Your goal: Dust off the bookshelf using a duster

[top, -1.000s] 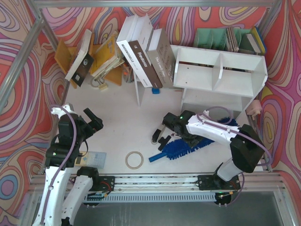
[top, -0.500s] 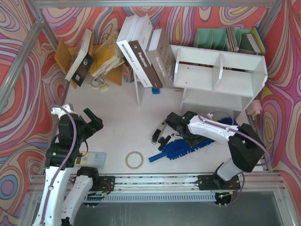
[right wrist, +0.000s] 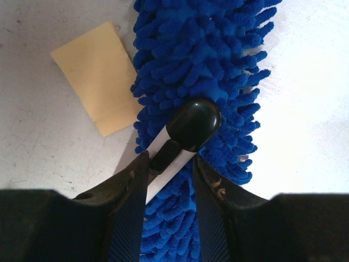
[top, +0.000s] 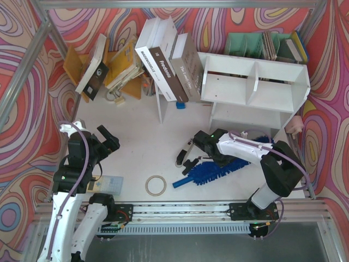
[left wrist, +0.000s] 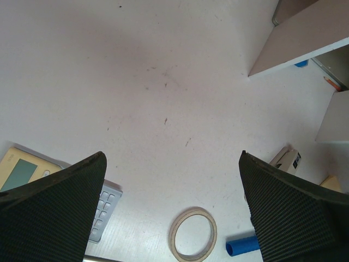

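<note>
On the worktop [top: 142, 136] before the bookshelf [top: 234, 90], right tool [right wrist: 169, 158] over the duster [right wrist: 207, 60].
Its grip cannot be told; left tool [left wrist: 172, 155] spread, raised.

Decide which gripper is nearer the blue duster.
Right. The right gripper is just above the duster, jaws closing on a black-and-silver tool; the left gripper sits far off to its left.

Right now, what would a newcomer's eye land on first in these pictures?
The bright blue duster lies on the white table under the right arm. It fills the right wrist view, where the fingers flank a black-capped tool. Behind it stands the white bookshelf, with books leaning in a heap to its left, all against loud swirling walls.
</note>
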`<state>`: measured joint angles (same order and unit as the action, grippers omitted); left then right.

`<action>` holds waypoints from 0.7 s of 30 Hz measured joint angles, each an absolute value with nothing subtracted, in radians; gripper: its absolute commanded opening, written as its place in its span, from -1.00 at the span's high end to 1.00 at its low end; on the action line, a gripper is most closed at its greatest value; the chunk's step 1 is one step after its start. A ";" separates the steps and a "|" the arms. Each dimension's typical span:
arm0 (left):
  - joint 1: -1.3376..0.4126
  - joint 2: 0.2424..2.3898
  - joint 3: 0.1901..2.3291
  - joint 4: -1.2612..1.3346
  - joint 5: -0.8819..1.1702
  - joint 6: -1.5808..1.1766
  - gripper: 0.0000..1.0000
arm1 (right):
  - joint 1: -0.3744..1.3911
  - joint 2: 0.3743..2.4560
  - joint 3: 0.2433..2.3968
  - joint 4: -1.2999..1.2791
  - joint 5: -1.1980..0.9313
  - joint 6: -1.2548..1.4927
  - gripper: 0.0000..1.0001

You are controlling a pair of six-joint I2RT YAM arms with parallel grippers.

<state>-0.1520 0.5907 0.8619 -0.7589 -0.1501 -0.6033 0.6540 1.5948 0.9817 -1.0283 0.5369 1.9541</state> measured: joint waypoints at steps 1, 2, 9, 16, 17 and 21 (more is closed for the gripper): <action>-0.152 0.591 0.862 -0.759 -0.150 -0.603 -0.97 | 0.654 1.595 0.980 -1.028 0.542 1.954 0.26; -0.152 0.591 0.862 -0.759 -0.150 -0.603 -0.97 | 0.653 1.595 0.979 -1.028 0.546 1.955 0.28; -0.152 0.591 0.862 -0.759 -0.150 -0.603 -0.97 | 0.649 1.590 0.966 -1.028 0.569 1.965 0.19; -0.152 0.591 0.862 -0.759 -0.150 -0.603 -0.96 | 0.639 1.590 0.958 -1.028 0.575 1.963 0.03; -0.152 0.591 0.862 -0.759 -0.150 -0.603 -0.97 | 0.637 1.591 0.958 -1.028 0.575 1.961 0.03; -0.152 0.591 0.862 -0.759 -0.150 -0.603 -0.96 | 0.627 1.600 0.958 -1.027 0.577 1.960 0.03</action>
